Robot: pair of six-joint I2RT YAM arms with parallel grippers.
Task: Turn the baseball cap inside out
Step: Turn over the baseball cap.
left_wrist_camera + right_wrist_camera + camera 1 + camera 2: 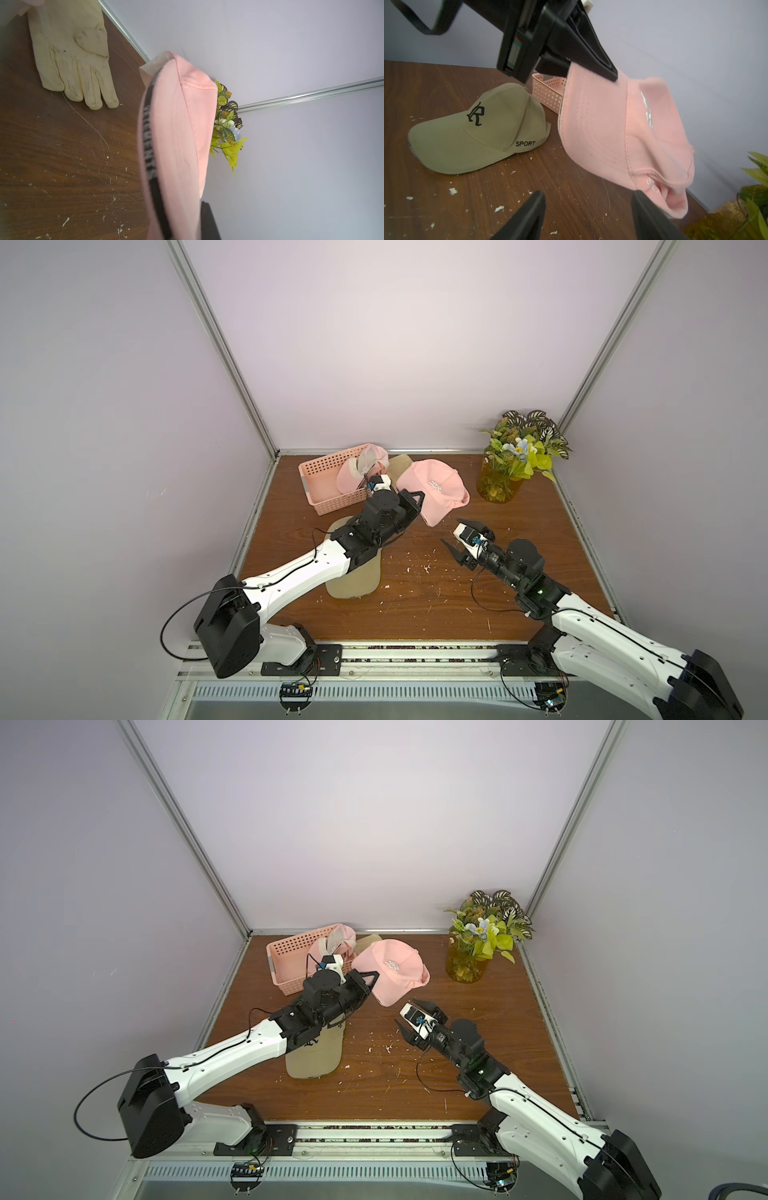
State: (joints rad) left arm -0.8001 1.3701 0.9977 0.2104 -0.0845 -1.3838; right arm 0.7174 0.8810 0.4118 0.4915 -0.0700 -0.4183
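The pink cotton baseball cap [434, 489] is held by its brim above the brown wooden table [415, 601] in the closed left pincer [417, 499], apparently so that its hanging crown can be reached by the open right pincer [452, 533].

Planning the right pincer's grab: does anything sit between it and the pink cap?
Nothing visible does. The open right pincer faces the pink cap, held up by the left pincer; the khaki cap lies aside.

Left arm [299, 572] covers much of the khaki cap [353, 585]; lettering [150, 143] inside the pink cap [182, 135] seems blurred.
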